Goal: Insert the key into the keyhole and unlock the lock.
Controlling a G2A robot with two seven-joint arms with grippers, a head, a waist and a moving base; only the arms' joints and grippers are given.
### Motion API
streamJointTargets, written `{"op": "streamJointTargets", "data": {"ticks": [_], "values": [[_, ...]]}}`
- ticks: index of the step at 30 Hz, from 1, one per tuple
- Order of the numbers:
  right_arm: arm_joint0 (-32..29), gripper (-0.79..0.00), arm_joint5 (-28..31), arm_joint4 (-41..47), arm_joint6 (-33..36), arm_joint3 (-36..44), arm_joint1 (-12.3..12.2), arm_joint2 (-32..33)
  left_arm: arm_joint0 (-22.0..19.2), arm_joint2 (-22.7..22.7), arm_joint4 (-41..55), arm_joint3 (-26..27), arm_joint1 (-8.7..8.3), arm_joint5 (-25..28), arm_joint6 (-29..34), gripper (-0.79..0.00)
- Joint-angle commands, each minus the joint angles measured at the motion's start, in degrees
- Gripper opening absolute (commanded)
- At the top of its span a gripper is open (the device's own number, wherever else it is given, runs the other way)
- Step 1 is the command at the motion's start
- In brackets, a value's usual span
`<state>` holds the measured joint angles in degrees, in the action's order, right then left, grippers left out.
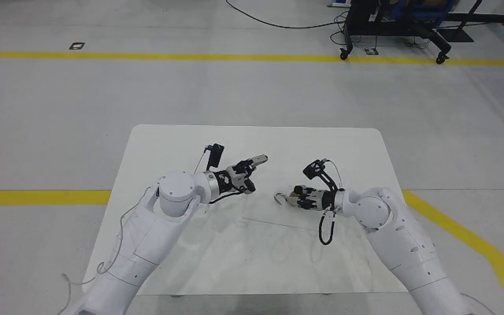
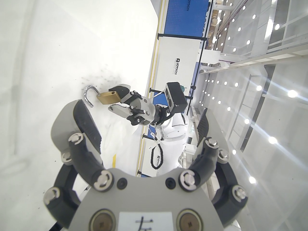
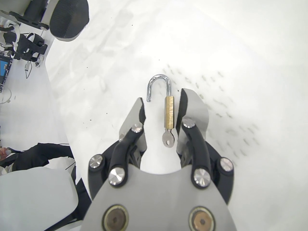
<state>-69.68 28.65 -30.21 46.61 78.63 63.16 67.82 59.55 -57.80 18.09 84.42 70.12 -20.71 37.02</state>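
Right gripper [image 3: 163, 97] spread about the lock [image 3: 169, 111], shackle [image 3: 169, 87] open, key [image 3: 167, 140] seated; left gripper [image 2: 142, 114] wide, empty. Unlocking judged done; withdrawal next.

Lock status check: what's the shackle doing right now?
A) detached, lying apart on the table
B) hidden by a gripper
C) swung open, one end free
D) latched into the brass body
C: the shackle has one leg in the padlock body while its other end hangs free beside it, and the key sits in the keyhole.
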Motion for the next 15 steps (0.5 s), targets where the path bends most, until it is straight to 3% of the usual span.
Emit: {"op": "streamJointTargets", "data": {"ticks": [1,9,15], "values": [[0.2,0.0,-0.2,-0.2,0.1,0.1,0.0,-0.3,-0.1,0.0,0.1,-0.1,0.02,-0.8,-0.1,0.0],[-2.4,0.0,0.9,-3.6,-9.3,6.1,-1.1,5.4,-0.4,-0.1,0.7,-0.3,0.15,-1.2,-0.1,0.0],[-10.9,0.0,1.1,-12.0,-22.9,18.5,-2.7,16.3,2.6,-1.6,-3.0,3.7,-0.37,5.8,-2.9,0.0]]}}
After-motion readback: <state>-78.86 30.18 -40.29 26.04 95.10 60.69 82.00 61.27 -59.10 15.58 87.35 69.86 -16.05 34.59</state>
